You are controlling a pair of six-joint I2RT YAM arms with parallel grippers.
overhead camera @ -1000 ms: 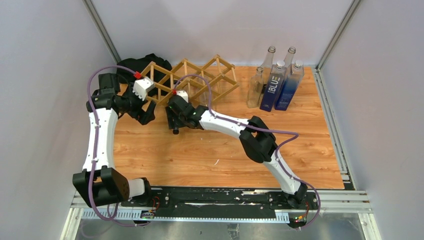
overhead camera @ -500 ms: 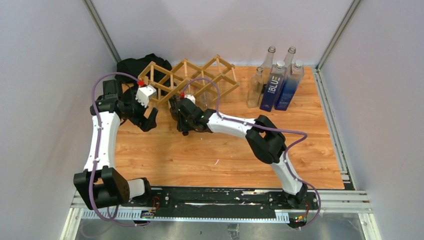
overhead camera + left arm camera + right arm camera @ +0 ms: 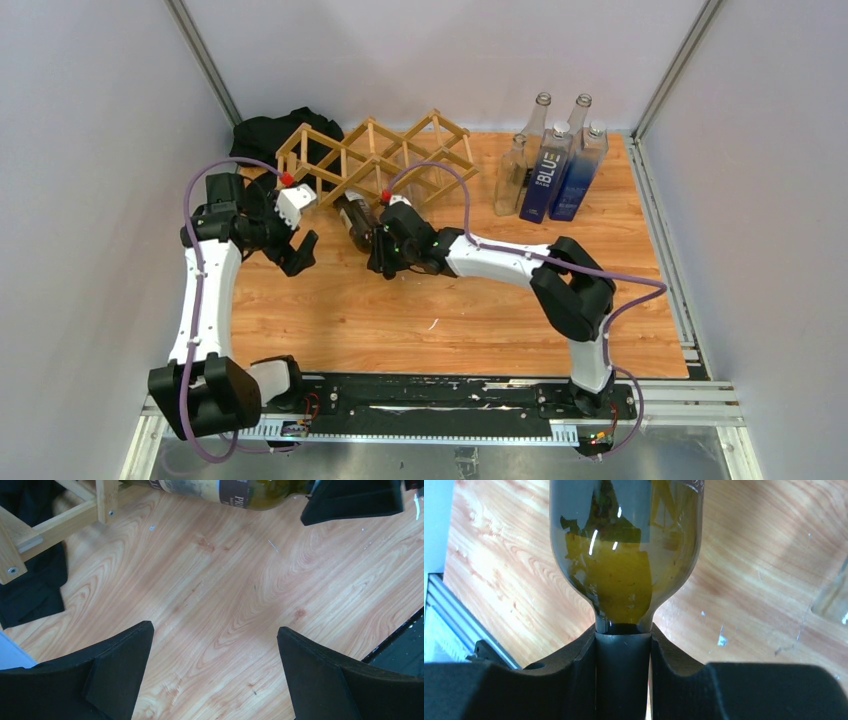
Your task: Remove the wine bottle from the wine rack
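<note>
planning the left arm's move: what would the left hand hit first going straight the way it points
Probably the bare wooden table, ahead of the left hand; the wine bottle and wine rack sit off its line. Depth is unclear.

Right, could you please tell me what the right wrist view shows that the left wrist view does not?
Only the right wrist view shows the right gripper shut on the dark neck of the olive-green glass wine bottle, seen from below the shoulder. Only the left wrist view shows the left gripper open above bare boards, a corner of the light wooden lattice wine rack, a black cloth and the bottle's dark label. Both show the bottle and the orange-brown wood-grain tabletop.
</note>
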